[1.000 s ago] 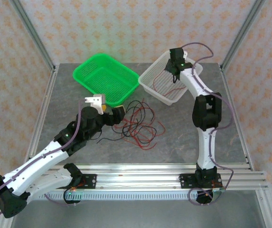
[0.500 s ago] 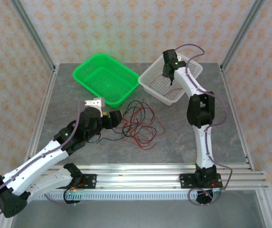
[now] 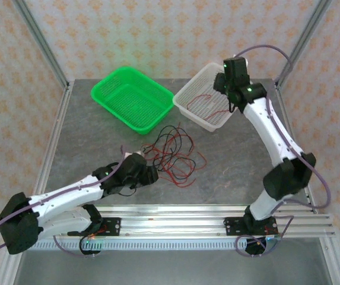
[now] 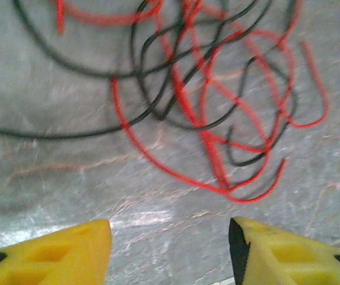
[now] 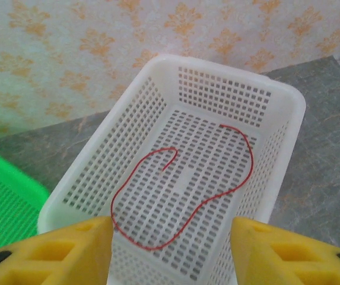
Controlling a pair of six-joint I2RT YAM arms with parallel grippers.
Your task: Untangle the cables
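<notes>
Picking the next strand out of the tangle with the left pincer.
Left pincer is apart with nothing between its fingers, low over the desk. The cables lie knotted just ahead of it, red and black crossing; nearest is a red loop, ahead and slightly right. My call: go for a free end or that outer loop, not the dense crossing in the middle. Clamp one strand only, then lift slowly so the others slide off instead of dragging along. Wire is thin, so a loose clamp will likely slip. Right pincer is also apart and empty, above the white basket, with one red cable lying loose in it directly beneath. It could pin the pile while the left pulls.
</notes>
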